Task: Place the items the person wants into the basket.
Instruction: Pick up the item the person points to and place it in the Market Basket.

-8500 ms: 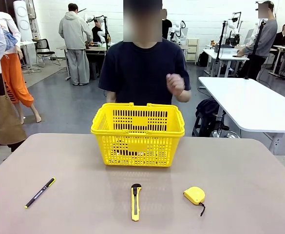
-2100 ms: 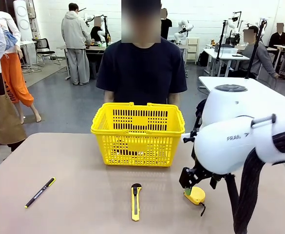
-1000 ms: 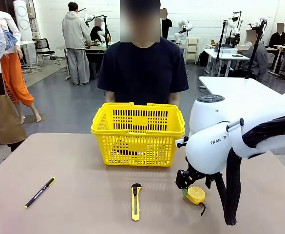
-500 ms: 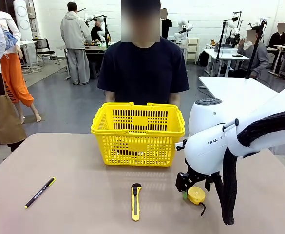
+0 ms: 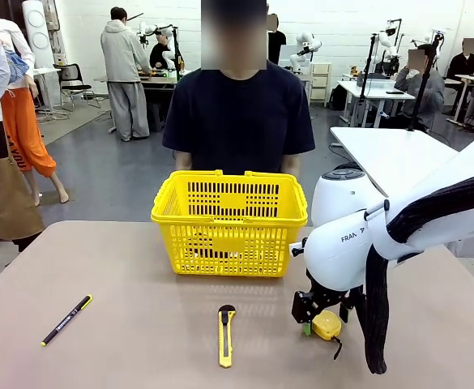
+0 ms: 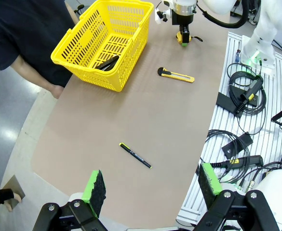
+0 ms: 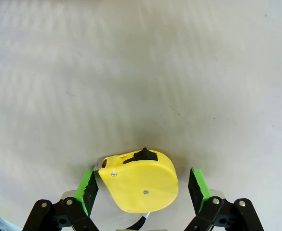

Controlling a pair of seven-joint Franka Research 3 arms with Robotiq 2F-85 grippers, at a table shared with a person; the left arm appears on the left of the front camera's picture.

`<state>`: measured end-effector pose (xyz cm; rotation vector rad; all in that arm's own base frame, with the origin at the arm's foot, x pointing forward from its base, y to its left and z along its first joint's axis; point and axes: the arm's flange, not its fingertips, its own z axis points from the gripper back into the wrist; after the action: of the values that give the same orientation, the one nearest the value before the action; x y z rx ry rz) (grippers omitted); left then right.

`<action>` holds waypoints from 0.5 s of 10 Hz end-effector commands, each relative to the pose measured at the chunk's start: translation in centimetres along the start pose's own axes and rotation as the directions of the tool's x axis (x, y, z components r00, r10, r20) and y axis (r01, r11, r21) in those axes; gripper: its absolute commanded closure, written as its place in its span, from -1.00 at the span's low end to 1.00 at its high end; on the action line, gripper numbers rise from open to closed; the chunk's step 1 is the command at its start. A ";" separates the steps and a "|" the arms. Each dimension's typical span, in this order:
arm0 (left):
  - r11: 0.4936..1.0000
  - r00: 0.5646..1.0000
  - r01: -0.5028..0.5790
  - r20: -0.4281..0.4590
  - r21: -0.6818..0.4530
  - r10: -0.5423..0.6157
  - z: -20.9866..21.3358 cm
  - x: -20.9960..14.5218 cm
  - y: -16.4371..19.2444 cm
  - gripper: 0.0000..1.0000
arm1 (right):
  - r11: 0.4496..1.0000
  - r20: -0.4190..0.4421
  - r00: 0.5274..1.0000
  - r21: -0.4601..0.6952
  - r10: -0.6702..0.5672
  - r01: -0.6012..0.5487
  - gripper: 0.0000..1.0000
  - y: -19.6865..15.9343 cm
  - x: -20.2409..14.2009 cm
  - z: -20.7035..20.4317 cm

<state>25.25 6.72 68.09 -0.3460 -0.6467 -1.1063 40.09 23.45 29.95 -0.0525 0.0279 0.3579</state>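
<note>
Compared with the frame half a second earlier, the right arm has dropped lower over the tape measure, and the right gripper now sits at table level around it. Against the earliest frame, the person has lowered the raised hand; the basket, the utility knife and the pen keep their positions.

Right gripper: in the right wrist view the two green pads flank the yellow tape measure, one on each side. The left pad is touching or nearly touching the case; a visible gap remains between the case and the right pad. The jaws are partly drawn in, and no firm clamp on the tape measure is visible.

Left gripper: in the left wrist view its fingers stand wide apart, holding nothing, high above the near part of the table.

Task items: the tape measure lies flat on the table, right of the utility knife and well in front of the basket's right corner. In the left wrist view a dark object lies on the basket floor; its type cannot be told with certainty. The pen lies on the table's left side, well apart from the other items. The person stands behind the basket at the far edge.
</note>
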 end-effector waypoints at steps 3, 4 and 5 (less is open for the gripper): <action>1.000 1.000 0.005 0.007 -0.004 -0.005 0.0 0.0 -0.1 -1.00 | 1.000 -0.009 1.000 -0.015 0.026 -0.026 1.00 -0.2 0.6 0.2; 1.000 1.000 0.005 0.007 -0.004 -0.005 0.0 0.0 -0.1 -1.00 | 1.000 -0.008 1.000 -0.017 0.024 -0.024 1.00 -0.2 0.5 0.2; 1.000 1.000 0.005 0.007 -0.004 -0.005 0.0 0.0 -0.1 -1.00 | 1.000 -0.007 1.000 -0.017 0.024 -0.024 1.00 -0.2 0.5 0.2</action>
<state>25.25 6.72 68.09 -0.3460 -0.6467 -1.1063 40.22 23.57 30.23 -0.0518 0.0248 0.3692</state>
